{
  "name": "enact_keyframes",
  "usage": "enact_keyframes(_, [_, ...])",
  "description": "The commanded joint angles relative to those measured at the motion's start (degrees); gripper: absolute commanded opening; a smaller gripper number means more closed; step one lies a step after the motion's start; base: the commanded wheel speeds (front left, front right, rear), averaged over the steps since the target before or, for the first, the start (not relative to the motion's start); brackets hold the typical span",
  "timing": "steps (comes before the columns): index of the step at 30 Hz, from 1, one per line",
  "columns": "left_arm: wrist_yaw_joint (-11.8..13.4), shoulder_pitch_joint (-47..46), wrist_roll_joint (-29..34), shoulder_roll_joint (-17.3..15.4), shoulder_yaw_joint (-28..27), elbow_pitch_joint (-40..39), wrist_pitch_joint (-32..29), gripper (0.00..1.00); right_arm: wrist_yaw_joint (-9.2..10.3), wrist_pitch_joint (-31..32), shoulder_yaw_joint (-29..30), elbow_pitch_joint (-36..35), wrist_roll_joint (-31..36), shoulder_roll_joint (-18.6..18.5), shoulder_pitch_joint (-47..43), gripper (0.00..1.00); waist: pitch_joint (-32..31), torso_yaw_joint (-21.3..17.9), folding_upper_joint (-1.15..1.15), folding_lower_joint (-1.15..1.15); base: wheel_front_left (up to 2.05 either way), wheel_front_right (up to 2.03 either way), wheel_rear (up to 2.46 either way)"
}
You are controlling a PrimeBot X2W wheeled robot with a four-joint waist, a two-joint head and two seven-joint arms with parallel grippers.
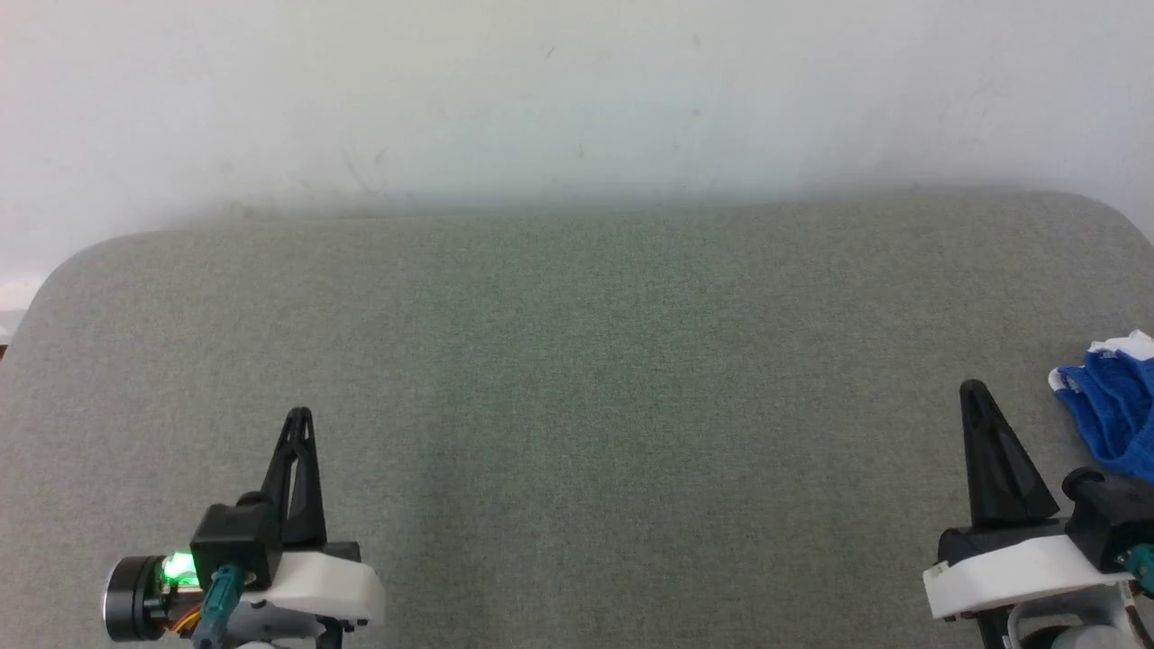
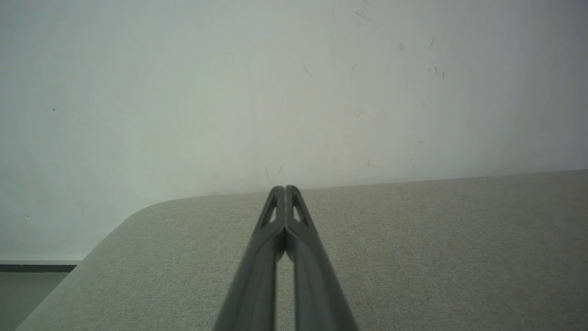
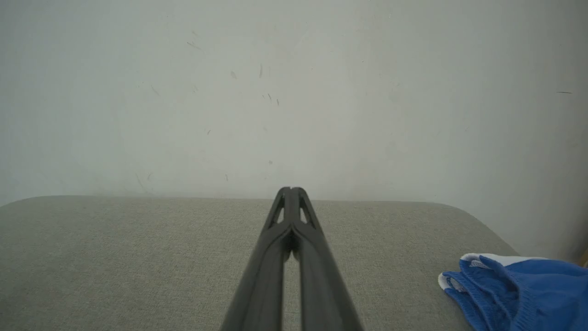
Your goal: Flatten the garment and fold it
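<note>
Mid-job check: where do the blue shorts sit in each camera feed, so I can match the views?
Head view: garment at the right edge, just right of the right end effector.
Left wrist view: left end effector over the grey surface, pointing at the white wall.
Right wrist view: garment at the lower right corner.
Shared landmark: the line where the grey surface meets the white wall.
</note>
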State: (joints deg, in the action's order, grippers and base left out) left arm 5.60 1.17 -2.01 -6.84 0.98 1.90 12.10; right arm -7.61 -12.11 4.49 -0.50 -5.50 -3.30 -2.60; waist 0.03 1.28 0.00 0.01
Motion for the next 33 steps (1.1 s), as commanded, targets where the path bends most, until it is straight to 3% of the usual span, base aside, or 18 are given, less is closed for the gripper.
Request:
enact_keyframes(1, [-0.3, -0.2, 0.4, 0.4, -0.1, -0.3, -0.2, 0.00, 0.02, 0.2, -0.2, 0.0, 0.4, 0.1, 0.4, 0.00, 0.0, 0.0, 0.00, 0.00, 0.00, 0.00, 0.00])
enact_keyframes(33, [-2.0, -0.5, 0.9, 1.5, -0.4, -0.8, -4.0, 0.00, 0.05, 4.0, -1.6, 0.2, 2.0, 0.2, 1.1, 0.00, 0.0, -0.4, 0.00, 0.00, 0.00, 0.00, 0.00])
